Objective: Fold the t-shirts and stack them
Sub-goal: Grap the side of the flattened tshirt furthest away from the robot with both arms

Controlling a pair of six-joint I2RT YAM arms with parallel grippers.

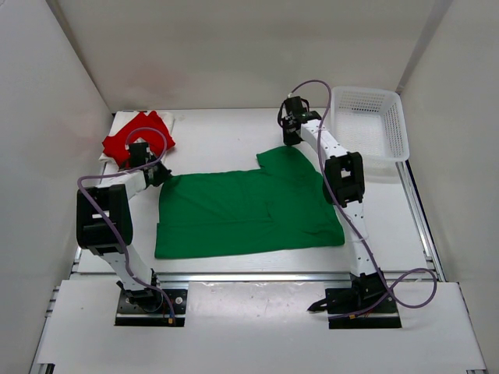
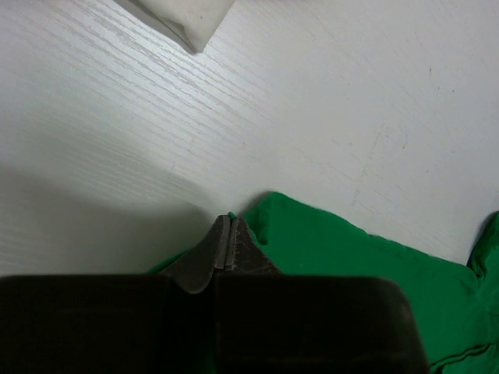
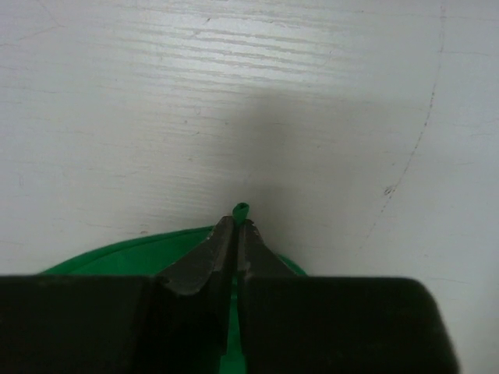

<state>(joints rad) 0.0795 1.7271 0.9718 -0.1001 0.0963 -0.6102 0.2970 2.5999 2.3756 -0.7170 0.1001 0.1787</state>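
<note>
The green t-shirt [image 1: 242,210] lies spread flat mid-table. My left gripper [image 1: 160,176] sits at its back left corner, jaws shut with a sliver of green cloth [image 2: 351,265] pinched at the tips [image 2: 228,220]. At the shirt's back right edge, my right gripper [image 1: 290,140] is shut on a small fold of green cloth [image 3: 117,261] that pokes out past its fingertips [image 3: 236,226]. The red t-shirt [image 1: 137,137] lies folded at the back left. It rests on the cream-white t-shirt [image 1: 168,121], whose corner [image 2: 187,19] shows in the left wrist view.
A white mesh basket [image 1: 373,128] stands at the back right, just beyond the right arm. White walls close in the table on three sides. Bare white tabletop [image 1: 218,132] lies between the red t-shirt and the right gripper.
</note>
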